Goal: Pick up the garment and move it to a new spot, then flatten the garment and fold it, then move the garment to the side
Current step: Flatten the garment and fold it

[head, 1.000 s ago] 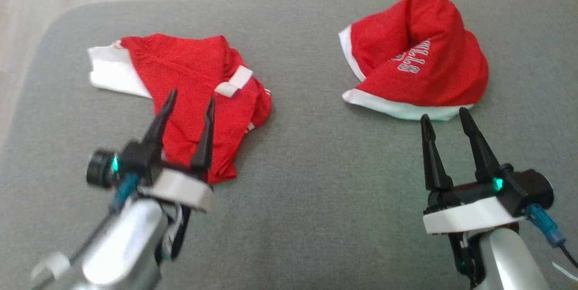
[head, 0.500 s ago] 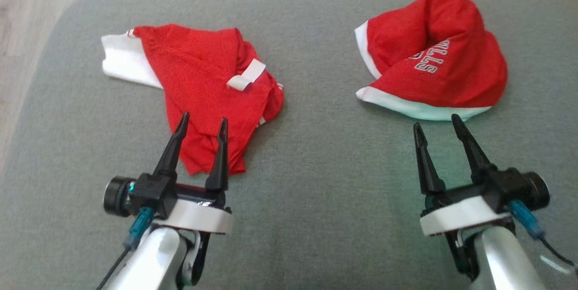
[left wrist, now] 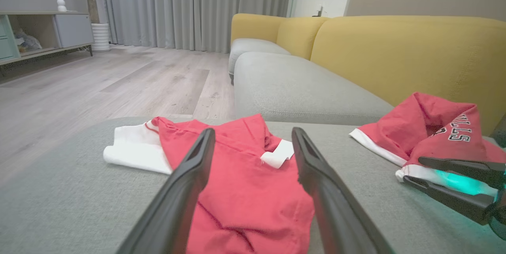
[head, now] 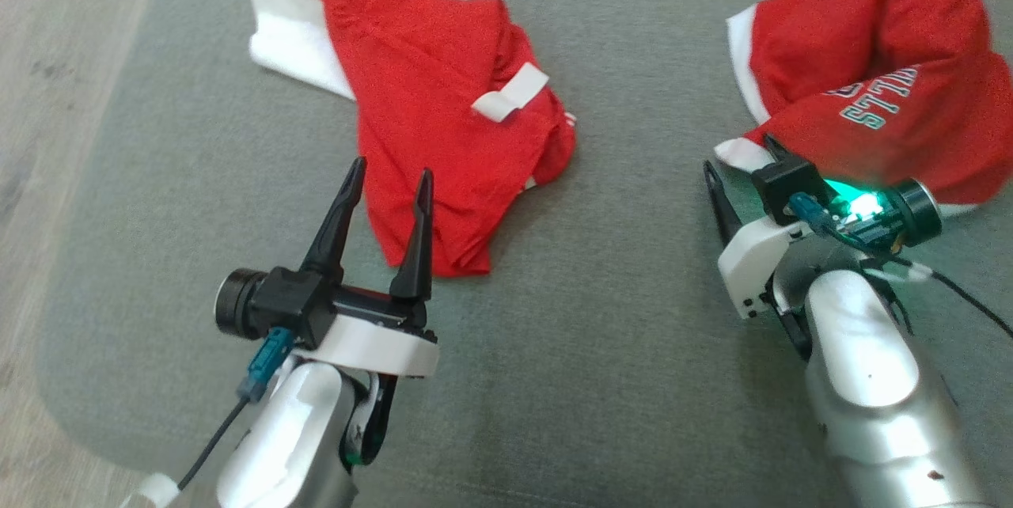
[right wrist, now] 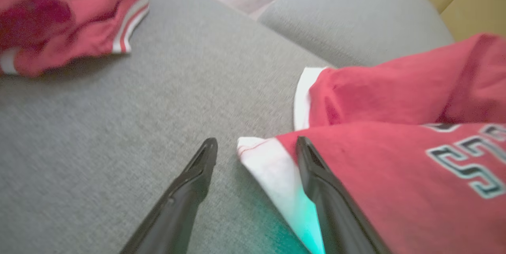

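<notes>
Wood floor [head: 47,57] runs along the left edge of the grey sofa seat [head: 593,334].

Left red garment [head: 427,104] lies crumpled on the far-left part of the seat. Its white band [head: 289,41] is nearest the far-left corner, and a short white tab [head: 510,92] sits on its right side.

Left gripper [head: 393,169] is at that garment's near edge, fingers spread wide, gripping nothing. The tips are over the red cloth; can't tell if they touch it. In the left wrist view the left gripper [left wrist: 253,131] frames the same garment [left wrist: 245,190] between its two fingers.

The two garments are well apart across the seat.

Right gripper [head: 737,156] is at the near-left end of the lettered red garment [head: 870,57], fingers wide open, not clamped on anything. In the right wrist view the right gripper [right wrist: 257,140] has the white hem corner [right wrist: 272,167] lying between its fingers, and the right-hand finger overlaps the cloth. Contact can't be confirmed.

The lettered garment [right wrist: 395,99] is bunched and humped on the far-right part of the seat. It reads "ULLS" in white-outlined letters and sits just in front of the yellow backrest [left wrist: 395,48].
</notes>
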You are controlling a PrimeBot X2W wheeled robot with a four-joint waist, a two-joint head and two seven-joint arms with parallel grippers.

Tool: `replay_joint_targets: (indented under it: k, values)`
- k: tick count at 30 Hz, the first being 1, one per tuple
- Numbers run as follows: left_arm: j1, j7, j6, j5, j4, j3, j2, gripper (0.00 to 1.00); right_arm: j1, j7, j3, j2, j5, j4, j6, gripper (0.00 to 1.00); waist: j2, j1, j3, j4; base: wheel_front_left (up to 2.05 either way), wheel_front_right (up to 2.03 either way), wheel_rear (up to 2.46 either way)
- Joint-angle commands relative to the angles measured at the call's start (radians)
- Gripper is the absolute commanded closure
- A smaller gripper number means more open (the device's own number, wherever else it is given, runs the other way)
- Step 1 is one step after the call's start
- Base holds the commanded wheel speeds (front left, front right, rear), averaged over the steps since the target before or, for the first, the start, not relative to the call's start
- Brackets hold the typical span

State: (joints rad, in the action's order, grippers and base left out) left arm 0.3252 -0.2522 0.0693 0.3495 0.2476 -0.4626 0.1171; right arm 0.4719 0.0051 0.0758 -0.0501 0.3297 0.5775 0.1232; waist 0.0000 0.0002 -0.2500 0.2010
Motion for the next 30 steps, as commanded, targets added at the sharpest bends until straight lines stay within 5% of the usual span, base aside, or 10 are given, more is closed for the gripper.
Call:
replay_joint_targets:
  k: [1, 11, 12, 14, 15, 23, 30]
  values:
    - [0.041, -0.009, -0.009, -0.014, -0.022, 0.044, 0.0, 0.0, 0.036, 0.028, 0.003, 0.0, 0.042, 0.007, 0.008, 0.0, 0.0, -0.0002, -0.014, 0.028, 0.0, 0.0, 0.0]
    - [0.038, -0.009, -0.046, -0.053, -0.017, 0.088, -0.036, 0.0, 0.085, 0.084, -0.108, 0.0, 0.166, 0.116, 0.008, 0.0, 0.0, -0.0002, -0.035, 0.055, 0.0, 0.0, 0.0]
    - [0.037, -0.009, -0.049, -0.057, -0.017, 0.093, -0.038, 0.0, 0.087, 0.085, -0.115, 0.0, 0.167, 0.122, 0.008, 0.1, 0.0, -0.0002, -0.037, 0.054, 0.0, 0.0, 0.0]
    - [0.036, -0.009, -0.054, -0.063, -0.015, 0.101, -0.042, 0.0, 0.092, 0.079, -0.121, 0.0, 0.165, 0.136, 0.008, 0.85, 0.0, -0.0002, -0.038, 0.051, 0.0, 0.0, 0.0]
    - [0.035, -0.009, -0.057, -0.066, -0.013, 0.104, -0.044, 0.0, 0.094, 0.07, -0.121, 0.0, 0.164, 0.14, 0.008, 1.0, 0.0, -0.0002, -0.038, 0.048, 0.0, 0.0, 0.0]
    - [0.016, -0.009, -0.07, -0.08, -0.006, 0.135, -0.053, 0.0, 0.113, -0.058, -0.064, 0.0, 0.053, 0.151, 0.008, 1.0, 0.0, -0.0002, -0.002, 0.009, 0.0, 0.0, 0.0]
    - [-0.028, -0.01, -0.079, -0.089, -0.008, 0.185, -0.057, 0.0, 0.234, -0.198, 0.13, 0.0, -0.313, 0.055, 0.008, 1.0, 0.0, -0.0002, 0.085, -0.035, 0.0, 0.0, 0.0]
